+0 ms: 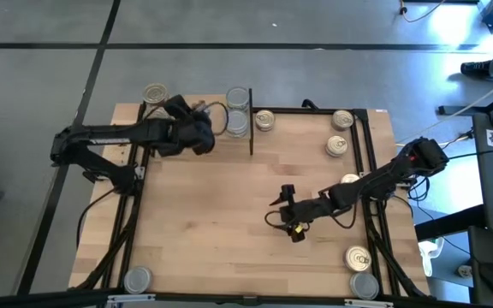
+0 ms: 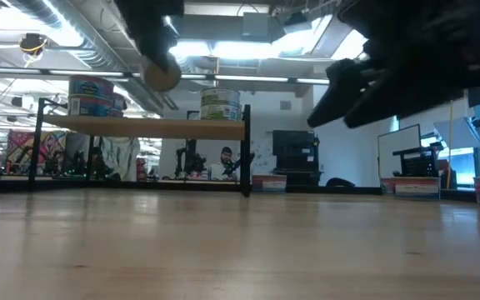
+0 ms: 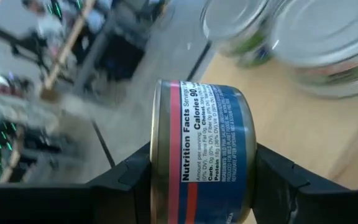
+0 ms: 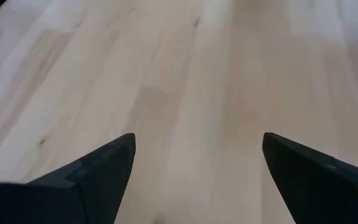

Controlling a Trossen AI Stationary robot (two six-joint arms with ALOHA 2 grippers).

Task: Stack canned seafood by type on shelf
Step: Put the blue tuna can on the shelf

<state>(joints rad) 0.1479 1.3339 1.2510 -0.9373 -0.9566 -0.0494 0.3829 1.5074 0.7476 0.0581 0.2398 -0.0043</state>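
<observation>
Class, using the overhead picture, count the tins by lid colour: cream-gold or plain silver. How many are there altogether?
Cream-gold tops: 6
Plain silver tops: 4
Tin in the left hand, top hidden: 1
Total: 11

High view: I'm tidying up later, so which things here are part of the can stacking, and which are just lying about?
Job:
- blue-label can in left gripper
- shelf
- stacked cans
- loose cans
- open, empty right gripper

Lying about:
- cables on floor

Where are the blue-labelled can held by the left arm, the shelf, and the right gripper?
blue-labelled can [image 3: 210, 149]: left wrist view, label side.
shelf [image 2: 152, 127]: low view, plank's front edge.
right gripper [image 4: 194, 177]: right wrist view, between its open fingers.
</observation>
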